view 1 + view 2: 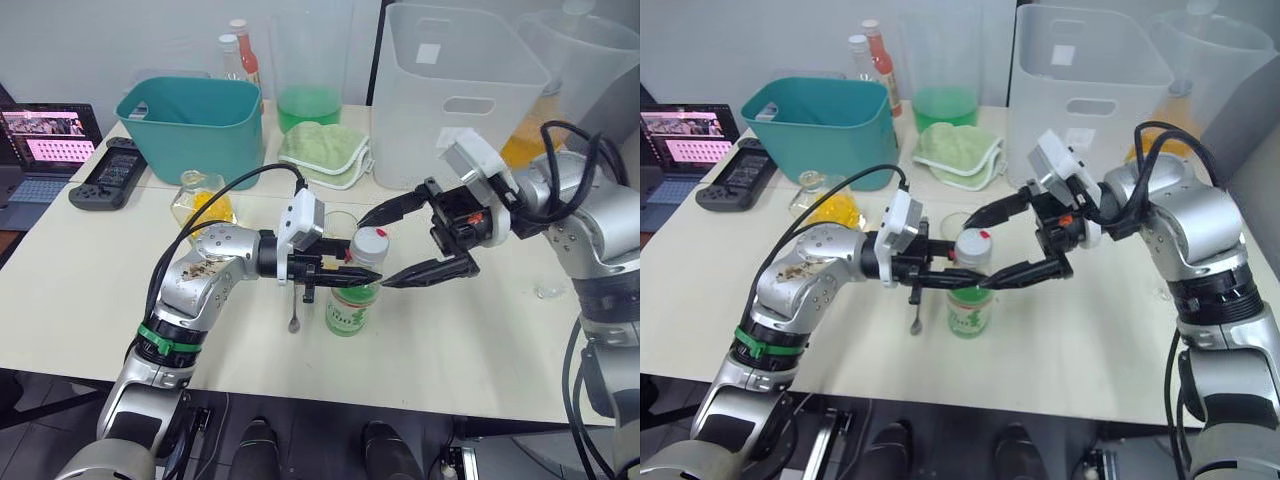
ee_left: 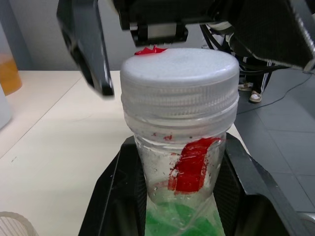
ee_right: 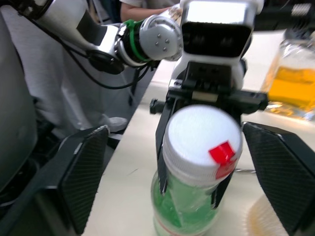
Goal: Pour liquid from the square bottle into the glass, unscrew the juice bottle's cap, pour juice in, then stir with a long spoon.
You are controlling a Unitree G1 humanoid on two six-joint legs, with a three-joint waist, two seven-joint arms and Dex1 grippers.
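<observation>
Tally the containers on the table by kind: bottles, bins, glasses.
Bottles: 4 (juice bottle held in the left claw, square bottle, two sauce bottles)
Bins: 2 (teal bin, white bin)
Glasses: 1 (glass)
Total: 7

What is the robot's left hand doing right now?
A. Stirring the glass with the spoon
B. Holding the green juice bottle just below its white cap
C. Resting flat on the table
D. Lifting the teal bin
B: the left hand is clamped round the neck of the juice bottle under its white cap, while the right hand stands open on either side of the cap.
</observation>
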